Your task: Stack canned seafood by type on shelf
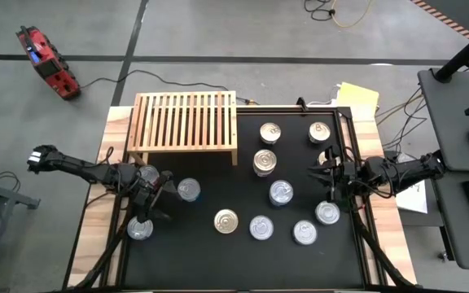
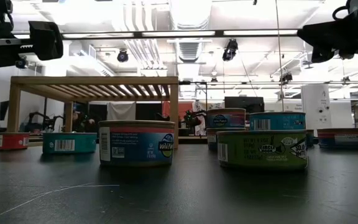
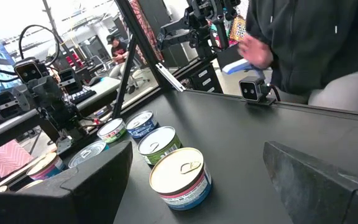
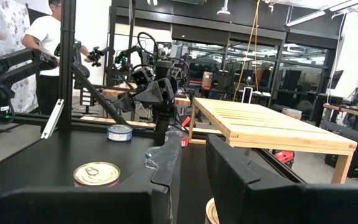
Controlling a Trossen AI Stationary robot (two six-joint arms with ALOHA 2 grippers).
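Silver tins (image 1: 281,193) loose on mat between grippers; left gripper (image 1: 155,198) spread wide, right gripper (image 1: 326,177) nearly closed, empty

Only partly legible print, all of it on can labels in the low view. On the blue-labelled can (image 2: 136,143) nearest the camera: a round logo starting "Wild", the rest too small to read, plus a barcode and a white panel of fine print. On the green-labelled can (image 2: 262,150): pale lettering and a round emblem, not legible. Barcodes without readable digits on the teal can (image 2: 69,143) in front of the shelf (image 2: 95,81) and on another teal can (image 2: 277,121) farther back. Nothing readable in the other views.
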